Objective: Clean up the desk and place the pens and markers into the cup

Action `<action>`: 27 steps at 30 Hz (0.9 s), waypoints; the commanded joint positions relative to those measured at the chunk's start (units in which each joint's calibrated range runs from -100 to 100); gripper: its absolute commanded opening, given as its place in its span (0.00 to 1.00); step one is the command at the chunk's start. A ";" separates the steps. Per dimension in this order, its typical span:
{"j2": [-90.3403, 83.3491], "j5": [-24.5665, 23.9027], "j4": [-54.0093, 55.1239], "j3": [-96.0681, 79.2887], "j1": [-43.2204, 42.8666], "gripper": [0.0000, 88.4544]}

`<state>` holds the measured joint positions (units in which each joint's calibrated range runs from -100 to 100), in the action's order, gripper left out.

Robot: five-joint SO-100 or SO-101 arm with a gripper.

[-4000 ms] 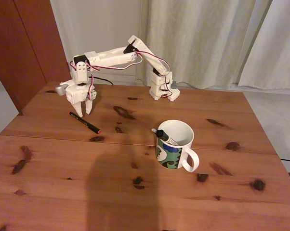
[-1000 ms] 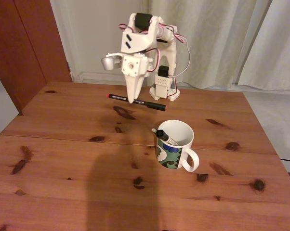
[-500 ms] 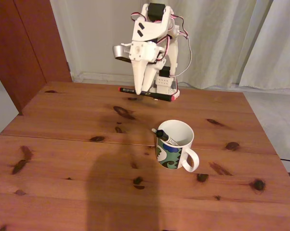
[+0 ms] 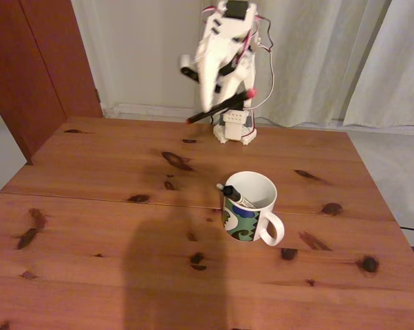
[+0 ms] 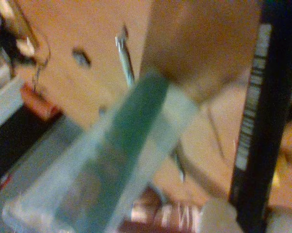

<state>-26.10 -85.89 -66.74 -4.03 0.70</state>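
Black pen [image 4: 219, 108] in air, tilted, red tip up right, pinched in pincer [image 4: 211, 108] high above worktop [image 4: 90, 227] rear. Black-and-white marker [image 4: 236, 196] already in cup [image 4: 252, 206]. Left: carry over cup, drop. No other pen visible on worktop.

Pincer [image 4: 208, 108] grips pen [image 4: 221, 108] (tilted) aloft.

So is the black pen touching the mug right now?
Apart. The fixed view shows the black pen held high by the arm, with bare desk showing between it and the mug below.
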 commanded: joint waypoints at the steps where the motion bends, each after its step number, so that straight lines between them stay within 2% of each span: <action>1: -5.38 -2.70 1.57 -0.29 -2.43 0.01; 9: -11.09 -6.52 3.38 -8.59 -5.00 0.01; 18: -16.55 -8.09 17.40 -22.57 -5.32 0.01; 27: -16.64 -8.09 33.40 -34.11 -10.87 0.01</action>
<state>-40.93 -93.55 -38.61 -36.90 -8.54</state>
